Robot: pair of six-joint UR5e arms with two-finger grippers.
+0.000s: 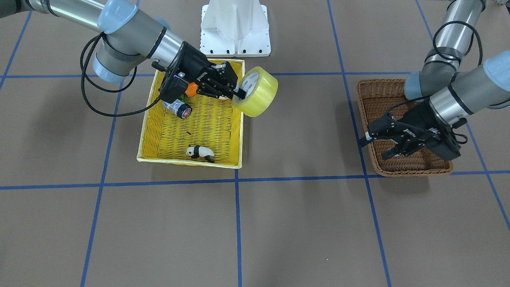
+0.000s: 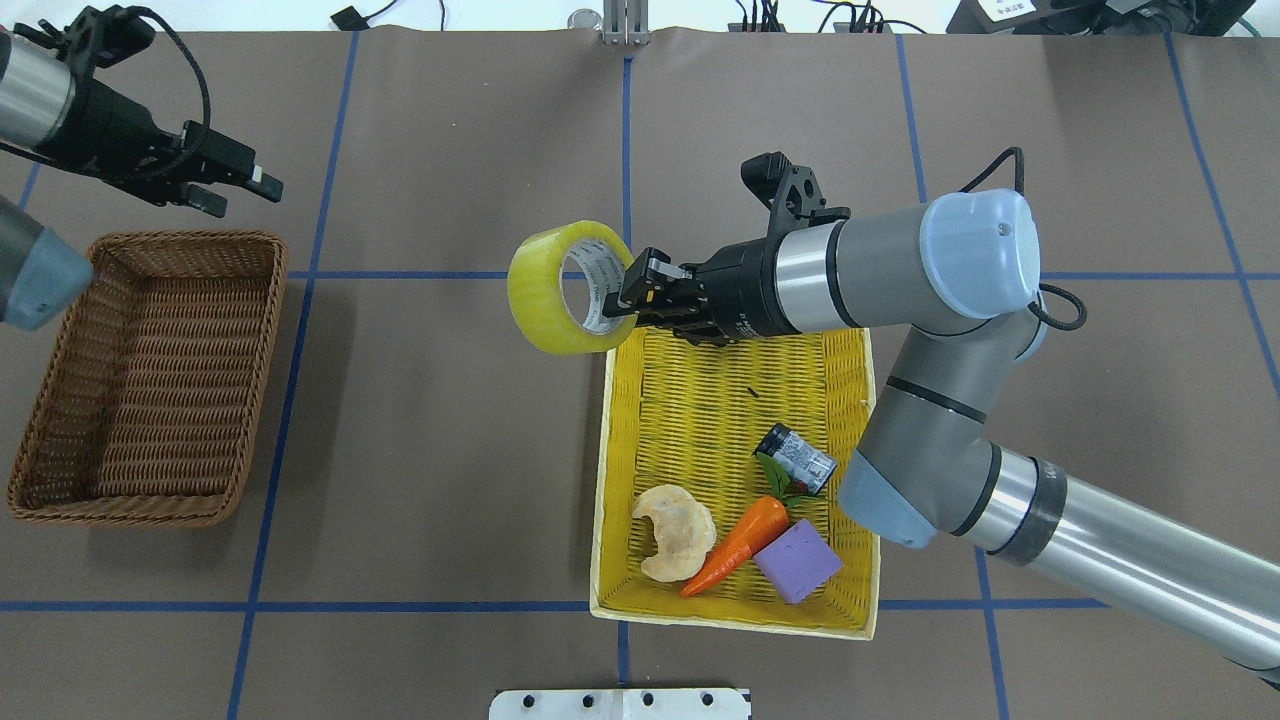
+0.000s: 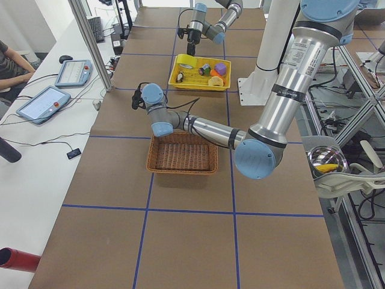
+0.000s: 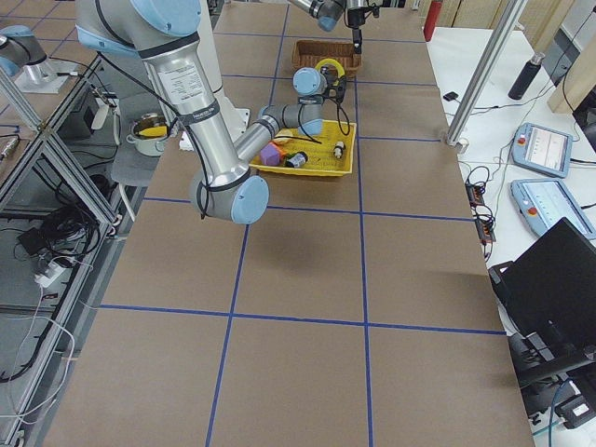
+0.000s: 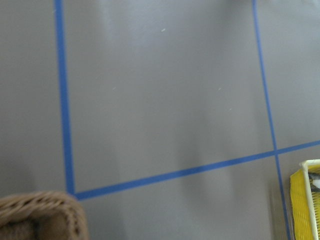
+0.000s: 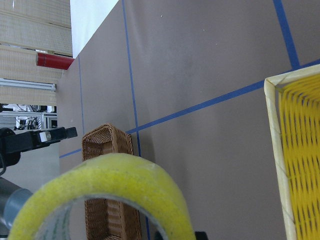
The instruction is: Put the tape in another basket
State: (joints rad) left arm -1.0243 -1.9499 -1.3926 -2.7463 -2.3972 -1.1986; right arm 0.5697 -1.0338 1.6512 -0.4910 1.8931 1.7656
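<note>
My right gripper (image 2: 638, 292) is shut on the tape (image 2: 545, 300), a wide yellow roll with a pale core. It holds the roll in the air, on edge, just past the far left corner of the yellow basket (image 2: 700, 400). The roll also shows in the front view (image 1: 261, 93) and fills the bottom of the right wrist view (image 6: 115, 180). The brown wicker basket (image 2: 262, 300) stands empty at the left of the table. My left gripper (image 1: 378, 145) is open and empty, hovering over that basket's far end (image 1: 374, 93).
The yellow basket holds a small grey-and-black can (image 2: 795, 458), a toy carrot (image 2: 735, 545), a purple block (image 2: 797, 560), a pale pastry (image 2: 675, 530) and a panda figure (image 1: 200, 152). A white mount plate (image 1: 235, 28) stands at the robot's side. Blue tape lines cross the brown table.
</note>
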